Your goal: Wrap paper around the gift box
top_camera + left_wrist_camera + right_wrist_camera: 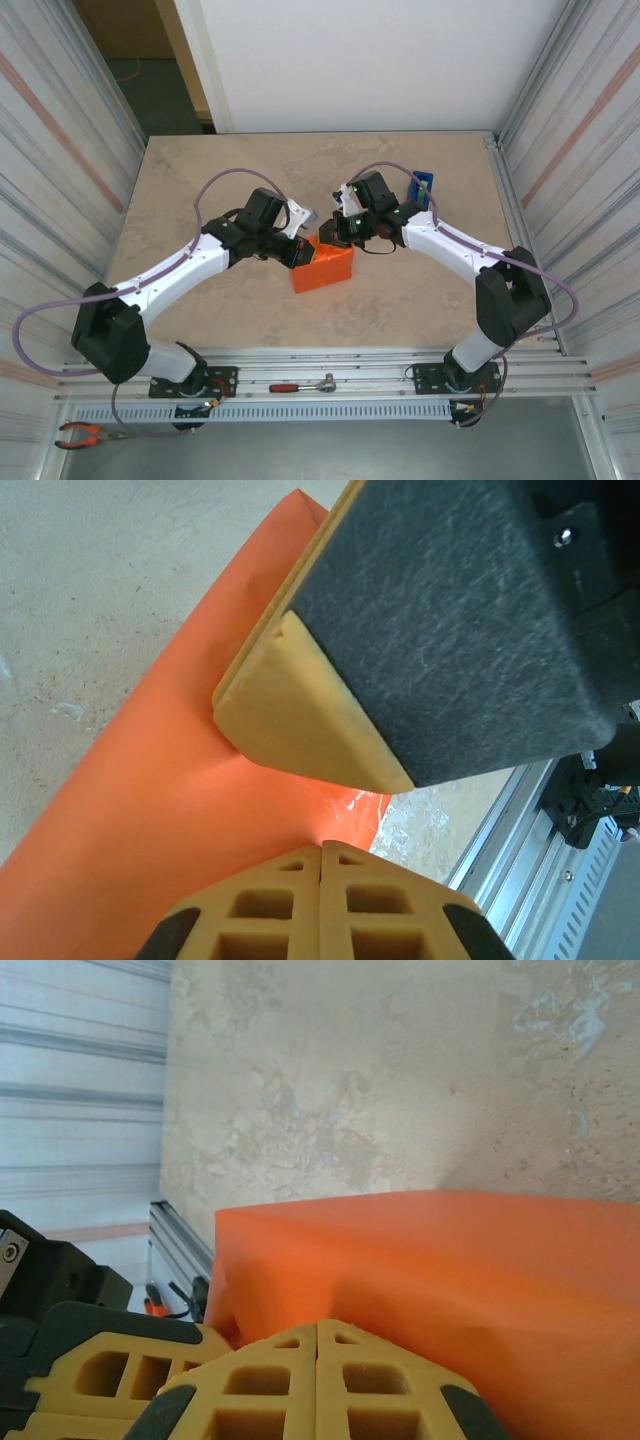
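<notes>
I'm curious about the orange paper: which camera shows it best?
The top external view: the paper appears nearly whole, folded into a block shape. Each wrist view shows a cropped close-up of its orange surface.

Both arms bent at the elbows, forearms angled inward, wrists almost meeting mid-scene. left gripper (297, 250) pitched down to the right, jaws closed flush. right gripper (338, 232) pitched down to the left, jaws closed too, fingertips just beside the left's

Top cam overhead above table (200, 190); both wrist cams close-up on paper (130, 830).
</notes>
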Controlling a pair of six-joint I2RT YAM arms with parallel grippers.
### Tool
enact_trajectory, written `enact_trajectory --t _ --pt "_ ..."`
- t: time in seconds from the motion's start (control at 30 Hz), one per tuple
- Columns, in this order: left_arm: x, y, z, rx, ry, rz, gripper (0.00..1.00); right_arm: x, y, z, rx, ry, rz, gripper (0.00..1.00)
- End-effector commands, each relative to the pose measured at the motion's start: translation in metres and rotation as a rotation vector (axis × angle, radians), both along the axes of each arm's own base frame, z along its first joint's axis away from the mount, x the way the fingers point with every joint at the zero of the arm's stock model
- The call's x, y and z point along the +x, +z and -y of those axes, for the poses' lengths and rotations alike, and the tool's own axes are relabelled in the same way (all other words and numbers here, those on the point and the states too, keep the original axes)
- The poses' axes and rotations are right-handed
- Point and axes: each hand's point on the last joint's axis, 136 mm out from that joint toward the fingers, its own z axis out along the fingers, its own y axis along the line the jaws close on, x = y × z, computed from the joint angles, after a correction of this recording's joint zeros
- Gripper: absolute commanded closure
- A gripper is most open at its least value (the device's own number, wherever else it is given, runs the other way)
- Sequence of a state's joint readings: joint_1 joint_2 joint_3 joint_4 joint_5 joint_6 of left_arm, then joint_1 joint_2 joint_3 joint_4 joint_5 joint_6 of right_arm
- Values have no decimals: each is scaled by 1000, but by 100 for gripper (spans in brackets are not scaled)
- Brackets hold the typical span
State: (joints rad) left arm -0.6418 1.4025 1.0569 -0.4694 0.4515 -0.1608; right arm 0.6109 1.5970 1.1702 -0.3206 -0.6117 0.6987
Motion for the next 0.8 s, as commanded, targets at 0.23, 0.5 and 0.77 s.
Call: enact_trajectory --t 0.23,0.5,0.77 --pt "-14 -53 -14 138 5 -106 100 -25 -3 11 -14 35 -27 100" --pt "-13 -52 -14 137 8 -107 100 -37 -3 14 -12 50 -35 100" --pt "-13 -53 -14 137 7 -109 100 -54 -8 15 -20 74 -44 100"
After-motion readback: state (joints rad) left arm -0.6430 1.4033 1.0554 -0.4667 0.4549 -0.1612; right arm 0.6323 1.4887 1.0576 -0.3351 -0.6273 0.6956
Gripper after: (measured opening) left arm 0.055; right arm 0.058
